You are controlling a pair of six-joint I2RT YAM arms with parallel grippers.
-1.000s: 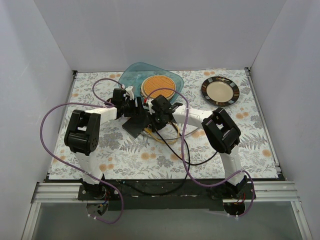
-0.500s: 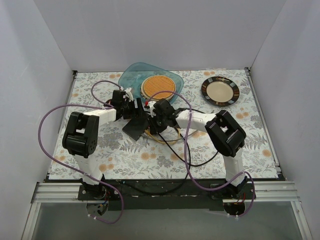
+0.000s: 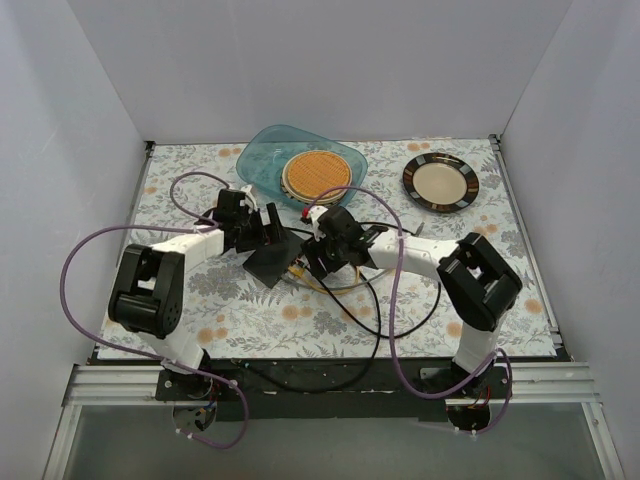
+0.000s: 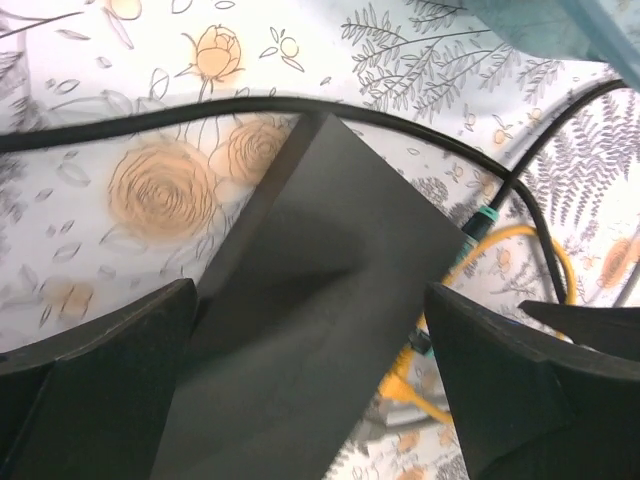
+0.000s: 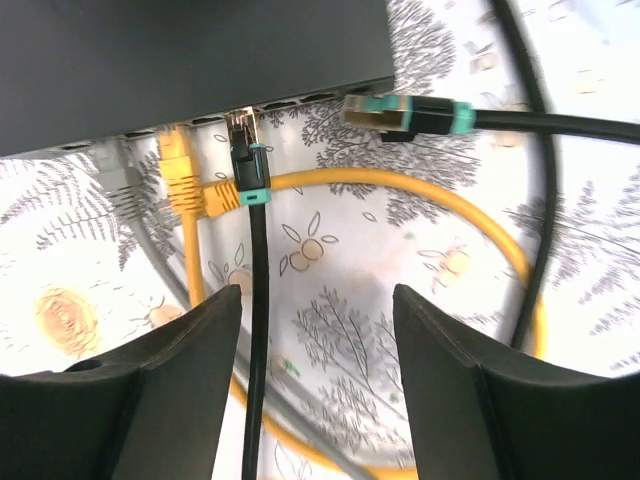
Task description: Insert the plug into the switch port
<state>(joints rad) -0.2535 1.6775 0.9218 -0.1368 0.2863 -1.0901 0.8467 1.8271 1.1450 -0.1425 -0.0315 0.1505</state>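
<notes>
The switch point(image 3: 270, 258) is a flat matte-black box lying on the flowered cloth between both arms. In the left wrist view the switch point(image 4: 320, 300) sits between the fingers of my open left gripper point(image 4: 308, 292), which do not press on it. Along the switch point(image 5: 190, 60) edge, the black plug with a teal boot point(image 5: 244, 140) stands in a port, next to a yellow plug point(image 5: 178, 152) and a grey one point(image 5: 125, 180). My right gripper point(image 5: 315, 295) is open and empty just below them, its left finger beside the black cable.
A second teal-booted black plug point(image 5: 400, 112) lies loose by the switch's corner. Yellow cable point(image 3: 330, 285) and black cables loop over the cloth. At the back stand a blue glass dish point(image 3: 262, 155) with a woven mat point(image 3: 316, 172), and a dark-rimmed plate point(image 3: 440, 182).
Both grippers have opened. The right gripper let go of the black plug and drew back from the switch; its arm swung out to the right. The left arm shifted slightly left.
</notes>
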